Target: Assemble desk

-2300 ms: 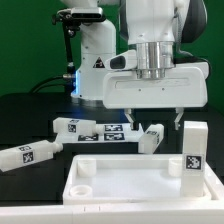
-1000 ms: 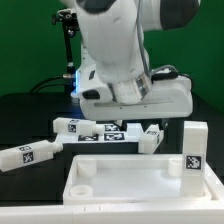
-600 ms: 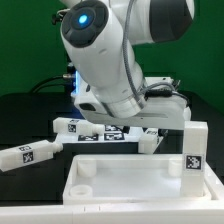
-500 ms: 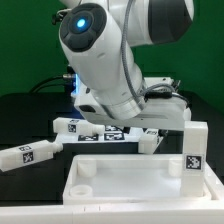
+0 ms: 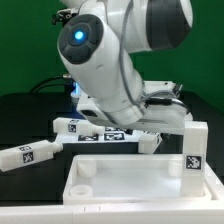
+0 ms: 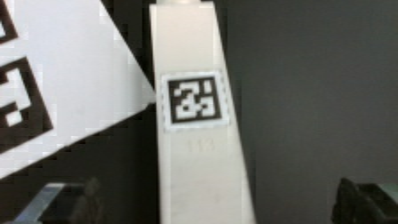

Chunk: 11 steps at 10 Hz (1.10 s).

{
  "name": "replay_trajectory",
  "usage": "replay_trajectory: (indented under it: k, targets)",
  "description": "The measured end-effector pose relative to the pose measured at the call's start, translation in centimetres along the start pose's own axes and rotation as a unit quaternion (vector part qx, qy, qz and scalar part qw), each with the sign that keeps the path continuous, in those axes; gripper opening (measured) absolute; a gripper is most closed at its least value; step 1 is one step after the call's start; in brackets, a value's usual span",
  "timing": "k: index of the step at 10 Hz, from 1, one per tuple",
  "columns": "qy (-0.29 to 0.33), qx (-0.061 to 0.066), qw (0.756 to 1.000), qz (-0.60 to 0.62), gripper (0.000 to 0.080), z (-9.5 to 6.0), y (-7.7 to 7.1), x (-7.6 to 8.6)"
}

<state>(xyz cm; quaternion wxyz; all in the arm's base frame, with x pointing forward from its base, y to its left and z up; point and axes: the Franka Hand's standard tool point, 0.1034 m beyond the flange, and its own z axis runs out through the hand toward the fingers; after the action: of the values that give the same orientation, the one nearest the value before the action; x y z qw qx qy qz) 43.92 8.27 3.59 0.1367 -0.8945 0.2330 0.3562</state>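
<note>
Two dark fingers (image 6: 370, 200) stand apart, one on each side of a white leg (image 6: 192, 150) that lies flat on the dark bench (image 6: 302, 90). Neither finger visibly touches it. Its square tag (image 6: 192, 100) faces up, ahead of the fingertips. Beyond one finger, just beside the leg, lies the marker board (image 6: 54, 100). In the exterior view the arm (image 5: 100, 60) hides the fingers. The tabletop (image 5: 130, 175) lies in front of it, with an upright leg (image 5: 195, 150) at its corner.

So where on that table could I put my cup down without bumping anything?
The black table is bare at the exterior view's left, behind the lying leg. The tabletop is bare in its middle too. Under the arm it is crowded: legs and the marker board.
</note>
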Motion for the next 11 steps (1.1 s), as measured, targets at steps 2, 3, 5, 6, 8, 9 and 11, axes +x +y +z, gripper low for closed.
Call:
replay_trajectory:
  k: [2,3,5,6,8,9,11]
  targets:
    - [0.003,0.000,1.000,-0.002,0.0649,0.0,-0.2,0.0]
    - [0.003,0.000,1.000,-0.002,0.0649,0.0,-0.1,0.0]
    - [-0.003,0.008,1.000,0.012,0.0649,0.2,-0.2,0.0]
    - [-0.014,0.020,0.999,0.033,0.0649,0.5,0.0,0.0]
    - [-0.018,0.028,0.998,0.044,0.0649,0.6,0.3,0.2]
    - [-0.019,0.028,0.998,0.044,0.0649,0.6,0.3,0.2]
    - [-0.034,0.050,0.996,0.072,0.0649,1.4,0.4,0.4]
